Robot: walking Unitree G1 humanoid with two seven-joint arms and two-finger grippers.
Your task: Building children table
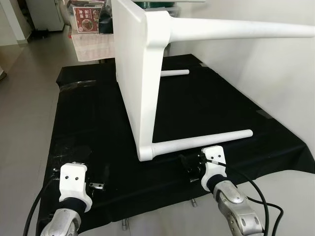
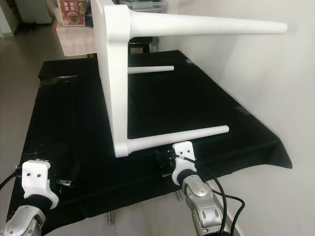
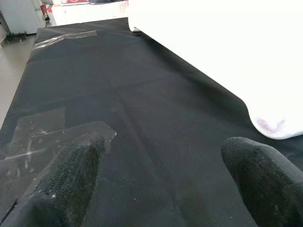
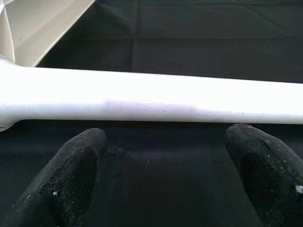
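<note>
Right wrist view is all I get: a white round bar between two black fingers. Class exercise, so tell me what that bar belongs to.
Observer: It is the near leg of a white children's table lying on its side on a black cloth.
Operator: How many legs are fitted?
Observer: Four show: that one, a far low leg, an upper leg sticking out towards the white wall, and a far upper leg.
Operator: Is my right gripper holding the near leg?
Observer: No. The right gripper sits open just short of it, beside the middle of the leg.
Operator: And the left gripper?
Observer: The left gripper is open over bare cloth, near the tabletop's rounded corner.
</note>
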